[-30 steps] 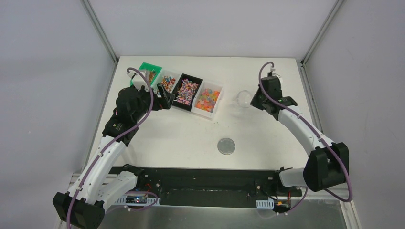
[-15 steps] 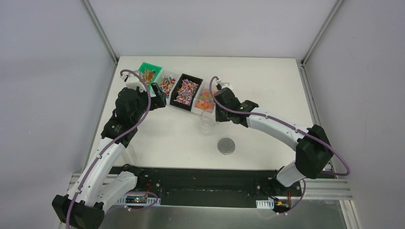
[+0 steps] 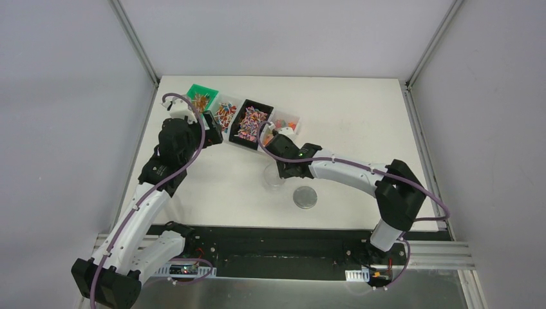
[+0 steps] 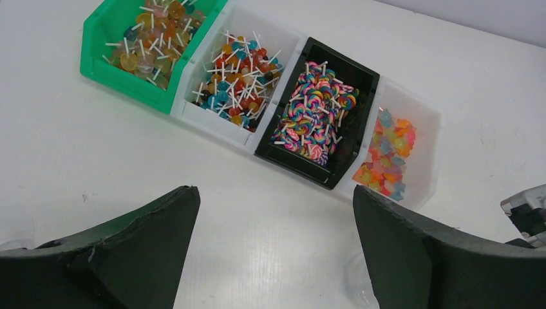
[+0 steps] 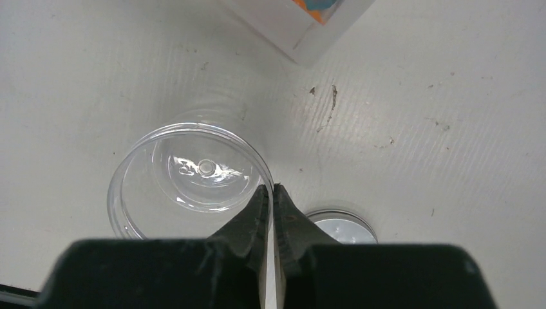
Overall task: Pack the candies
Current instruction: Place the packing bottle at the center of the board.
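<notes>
Cup [image 5: 192, 172] rim in right claw [image 5: 271, 191]

Rainbow-swirled candies [image 4: 314, 114] sit in a black bin [image 4: 367, 77]

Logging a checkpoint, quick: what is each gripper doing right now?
Left gripper: open, holding nothing.
Right gripper: closed on the rim of the clear cup.

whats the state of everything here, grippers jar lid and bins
left gripper: open, holding nothing
right gripper: shut on jar rim
jar: upright, empty, uncovered
lid: lying flat, off jar
green bin: holds candies
inner white bin: holds candies
black bin: holds candies
end white bin: partly filled
</notes>
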`<act>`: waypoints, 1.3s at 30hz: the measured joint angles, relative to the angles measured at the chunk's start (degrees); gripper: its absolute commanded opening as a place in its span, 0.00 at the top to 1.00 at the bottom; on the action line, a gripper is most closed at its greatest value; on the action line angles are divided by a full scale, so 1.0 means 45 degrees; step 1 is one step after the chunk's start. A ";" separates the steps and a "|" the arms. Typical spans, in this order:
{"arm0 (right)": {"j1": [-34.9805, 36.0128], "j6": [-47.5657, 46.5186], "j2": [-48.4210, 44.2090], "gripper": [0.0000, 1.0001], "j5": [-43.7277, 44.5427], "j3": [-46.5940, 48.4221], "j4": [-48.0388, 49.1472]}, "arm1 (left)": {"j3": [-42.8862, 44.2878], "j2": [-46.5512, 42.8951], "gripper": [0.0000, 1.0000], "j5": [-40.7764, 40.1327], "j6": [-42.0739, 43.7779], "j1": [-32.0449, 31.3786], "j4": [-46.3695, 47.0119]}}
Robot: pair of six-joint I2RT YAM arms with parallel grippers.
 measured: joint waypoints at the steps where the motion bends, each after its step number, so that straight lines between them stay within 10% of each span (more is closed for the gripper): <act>1: 0.0083 0.0039 0.0102 0.93 0.0097 0.0053 -0.0131 | 0.0000 0.0049 0.07 -0.0010 -0.0005 0.0000 0.0000; 19: 0.0335 0.0510 0.0389 0.71 0.0306 0.0379 -0.0423 | 0.0000 0.1292 0.08 -0.0452 -0.0355 0.0005 -0.0015; 39: 0.0345 -0.0068 -0.5668 0.03 0.0787 -0.2812 0.2987 | -0.0282 0.3259 0.04 -0.1282 -0.5037 0.4833 -0.2637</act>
